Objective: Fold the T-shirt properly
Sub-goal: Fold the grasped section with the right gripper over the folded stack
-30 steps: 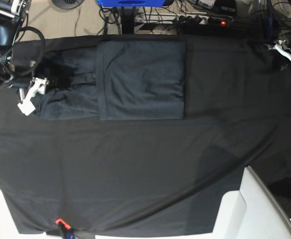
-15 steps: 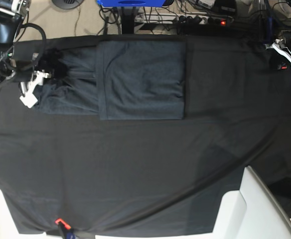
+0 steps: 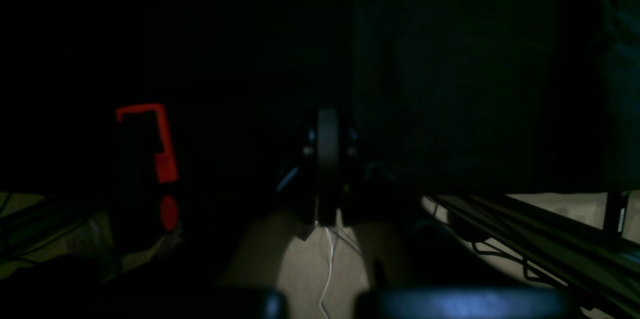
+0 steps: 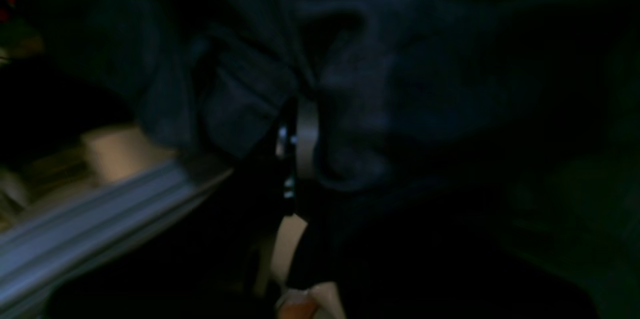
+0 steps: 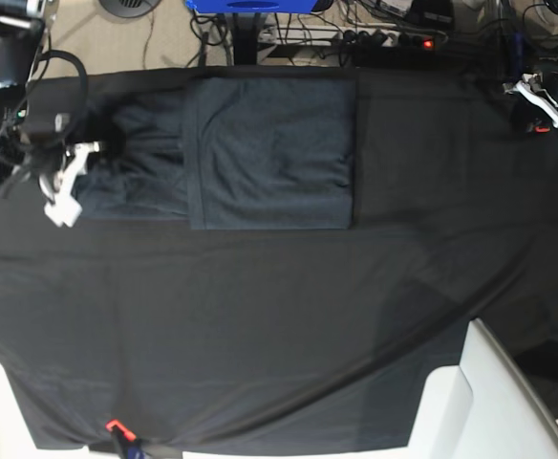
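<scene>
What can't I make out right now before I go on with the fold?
- Right wrist view: how much T-shirt fabric the right gripper has pinched; too dark, motion-blurred.
- Base view: that grip point; arm covers it.
- Left wrist view: tablecloth detail lost in darkness around the left gripper.

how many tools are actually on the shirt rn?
1. The right tool is shut on the bunched end of the T-shirt, at the base view's left. The left tool is shut and empty at the far right, clear of the shirt, over the black tablecloth.
</scene>
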You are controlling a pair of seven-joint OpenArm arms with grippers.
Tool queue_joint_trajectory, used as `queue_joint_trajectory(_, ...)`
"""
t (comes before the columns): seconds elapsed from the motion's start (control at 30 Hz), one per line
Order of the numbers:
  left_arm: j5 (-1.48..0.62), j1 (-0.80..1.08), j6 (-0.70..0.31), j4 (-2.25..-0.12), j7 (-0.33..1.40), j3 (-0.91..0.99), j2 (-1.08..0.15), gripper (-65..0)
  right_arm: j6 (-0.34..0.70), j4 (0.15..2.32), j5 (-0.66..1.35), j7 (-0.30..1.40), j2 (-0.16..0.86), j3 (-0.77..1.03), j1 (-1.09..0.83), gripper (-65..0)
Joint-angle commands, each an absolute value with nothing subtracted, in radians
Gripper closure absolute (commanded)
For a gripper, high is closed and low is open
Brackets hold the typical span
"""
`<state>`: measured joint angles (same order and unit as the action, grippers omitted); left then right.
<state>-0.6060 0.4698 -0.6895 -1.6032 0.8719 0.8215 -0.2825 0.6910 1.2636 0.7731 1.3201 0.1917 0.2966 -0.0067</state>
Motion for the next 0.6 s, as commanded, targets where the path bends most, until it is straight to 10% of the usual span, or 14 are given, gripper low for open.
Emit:
queue_joint_trajectory(0.0,-0.618,0.475,-0.698,-1.618,0.855,0.828,-0.298,0.0,0.698,1.322,0.796,1.317,0.182,0.285,-0.004,-0.6)
queue_joint_trajectory(0.57,-0.618,0.475,-0.698,-1.618,0.855,0.828,-0.298,0.0,0.156,1.508,0.799,1.313,-0.015,-0.062,-0.012,-0.6)
